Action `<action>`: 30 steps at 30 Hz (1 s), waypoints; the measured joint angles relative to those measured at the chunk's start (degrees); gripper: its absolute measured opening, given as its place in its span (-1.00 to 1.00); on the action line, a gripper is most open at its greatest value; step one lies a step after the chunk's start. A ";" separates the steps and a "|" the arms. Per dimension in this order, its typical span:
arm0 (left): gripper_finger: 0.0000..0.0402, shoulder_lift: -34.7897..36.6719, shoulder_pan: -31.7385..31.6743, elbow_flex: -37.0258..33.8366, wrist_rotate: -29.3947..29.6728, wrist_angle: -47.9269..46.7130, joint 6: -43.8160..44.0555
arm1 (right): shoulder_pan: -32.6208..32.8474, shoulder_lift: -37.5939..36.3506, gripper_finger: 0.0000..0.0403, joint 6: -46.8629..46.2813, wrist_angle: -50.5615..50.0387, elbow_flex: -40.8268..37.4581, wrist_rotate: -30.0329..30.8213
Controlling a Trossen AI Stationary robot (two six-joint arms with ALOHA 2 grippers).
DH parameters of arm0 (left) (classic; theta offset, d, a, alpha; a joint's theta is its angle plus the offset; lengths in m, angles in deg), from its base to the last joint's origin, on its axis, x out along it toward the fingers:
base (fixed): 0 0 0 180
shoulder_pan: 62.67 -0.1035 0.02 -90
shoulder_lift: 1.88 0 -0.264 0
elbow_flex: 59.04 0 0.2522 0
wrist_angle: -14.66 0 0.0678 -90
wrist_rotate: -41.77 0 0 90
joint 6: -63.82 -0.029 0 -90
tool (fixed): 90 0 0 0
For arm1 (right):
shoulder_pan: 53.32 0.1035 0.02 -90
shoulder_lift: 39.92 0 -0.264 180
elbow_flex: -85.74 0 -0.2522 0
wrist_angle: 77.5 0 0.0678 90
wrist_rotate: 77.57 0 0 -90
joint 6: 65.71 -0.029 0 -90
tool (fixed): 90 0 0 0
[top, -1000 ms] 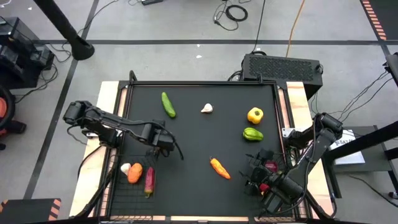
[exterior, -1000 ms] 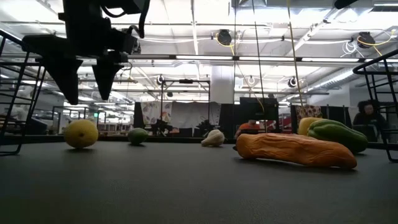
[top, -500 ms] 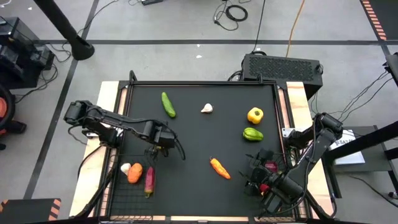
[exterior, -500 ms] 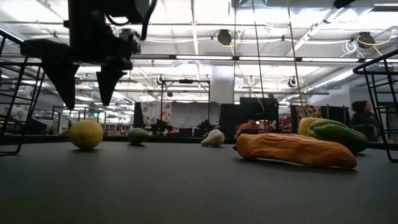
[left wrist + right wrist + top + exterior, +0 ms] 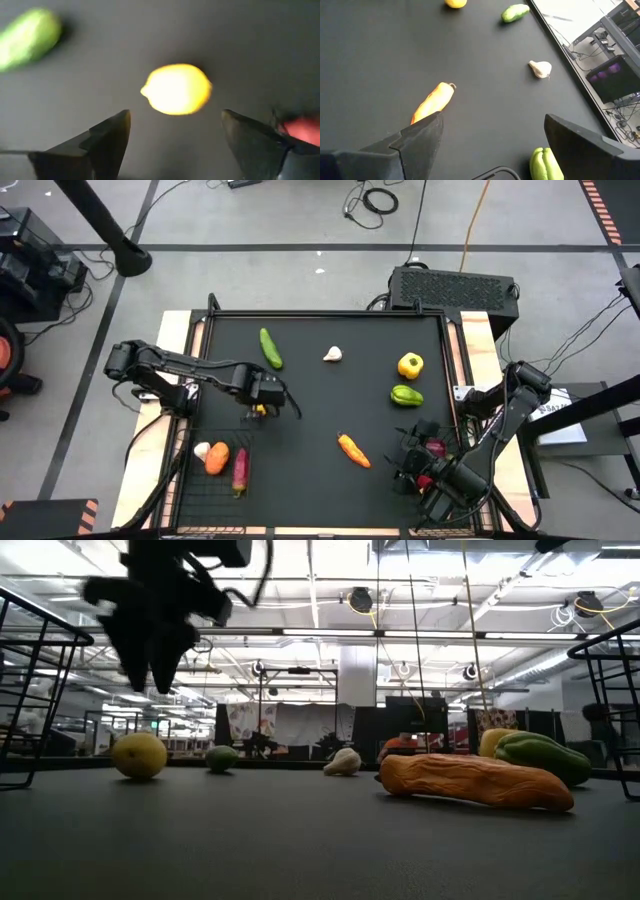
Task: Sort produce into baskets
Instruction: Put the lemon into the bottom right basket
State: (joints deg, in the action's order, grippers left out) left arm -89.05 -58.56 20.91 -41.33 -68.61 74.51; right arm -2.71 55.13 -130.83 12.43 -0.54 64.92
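Note:
A yellow lemon [image 5: 258, 412] lies on the black tabletop, near the left basket [image 5: 200, 495]. My left gripper [image 5: 263, 401] hovers open just above it. In the left wrist view the lemon [image 5: 176, 89] shows beyond the two fingers, untouched, and in the low view the gripper [image 5: 150, 650] hangs above the lemon [image 5: 138, 754]. The left basket holds a white garlic [image 5: 202, 450], an orange carrot [image 5: 217, 458] and a reddish piece [image 5: 240, 469]. My right gripper [image 5: 415, 465] is open and empty over the right basket [image 5: 405, 442], which holds red pieces [image 5: 435, 448].
On the tabletop lie a green cucumber [image 5: 270, 347], a white garlic [image 5: 333, 354], a yellow pepper [image 5: 409, 364], a green pepper [image 5: 406, 395] and an orange piece [image 5: 353, 449]. There is bare tabletop in the middle. A black box [image 5: 455, 285] stands beyond the far edge.
My left gripper has gone a little toward the table's right and far edges, coming over the lemon, and has turned about its axis. It stays open. My right arm has kept still.

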 joint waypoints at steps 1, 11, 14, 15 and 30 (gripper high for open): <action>0.56 -0.40 -0.95 0.04 0.17 0.17 3.68 | 0.00 0.00 0.67 -0.08 0.00 0.00 0.00; 0.56 -0.51 -4.66 0.03 0.52 6.64 35.03 | -0.02 -0.02 0.67 -1.27 0.37 -0.02 0.11; 0.56 -0.52 -3.85 0.03 1.88 7.08 45.23 | -0.38 -0.02 0.67 -1.42 0.72 -0.02 1.94; 0.56 -0.62 -3.75 0.03 2.39 7.80 48.02 | -0.59 -0.02 0.67 -1.08 0.89 -0.02 2.60; 0.80 -3.76 2.24 0.10 12.75 2.25 72.18 | -4.61 -0.02 0.67 7.74 1.64 -0.02 3.10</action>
State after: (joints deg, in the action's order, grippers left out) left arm -92.81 -56.32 21.00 -28.58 -66.37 146.69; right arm -7.32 55.10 -123.09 14.07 -0.56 68.02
